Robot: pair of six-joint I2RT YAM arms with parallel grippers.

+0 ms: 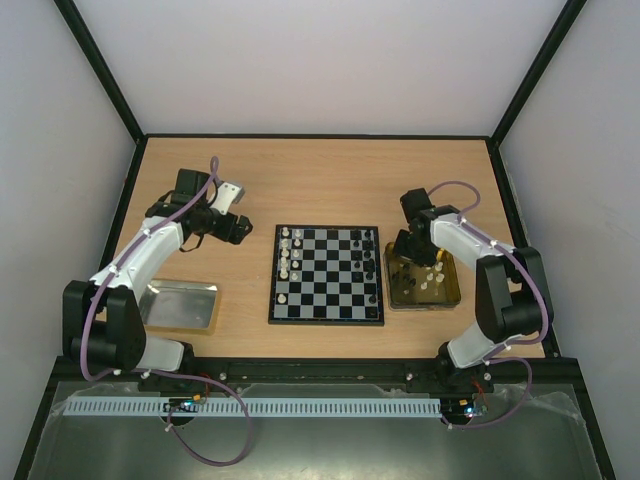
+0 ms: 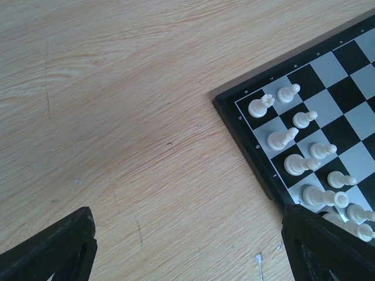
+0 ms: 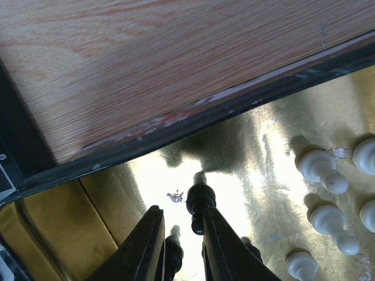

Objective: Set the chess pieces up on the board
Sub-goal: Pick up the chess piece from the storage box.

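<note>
1. Small black turned chess piece (image 3: 200,206): stands upright in the shallow gold metal tray (image 3: 281,134), near its far wall, right of the chequered black-and-white board (image 1: 327,273).
2. Risk, judged: the piece sits off-centre in the gap. An uneven squeeze could tip it or flick it across the slick tray floor. A lift on so slight a hold could drop it.
3. Right gripper (image 3: 180,212): black fingers (image 3: 140,249) flank the piece. It is against the right one, with a wide gap at the left. It is not clamped.
4. Second dark shape lower in the gap: piece or reflection, unclear.
5. White chess pieces (image 3: 319,167): loose in the tray, well right of the fingers.
6. Left gripper (image 2: 187,216): spread wide and holding nothing, over the wooden table (image 2: 117,117) beside the board's white-piece corner.
</note>
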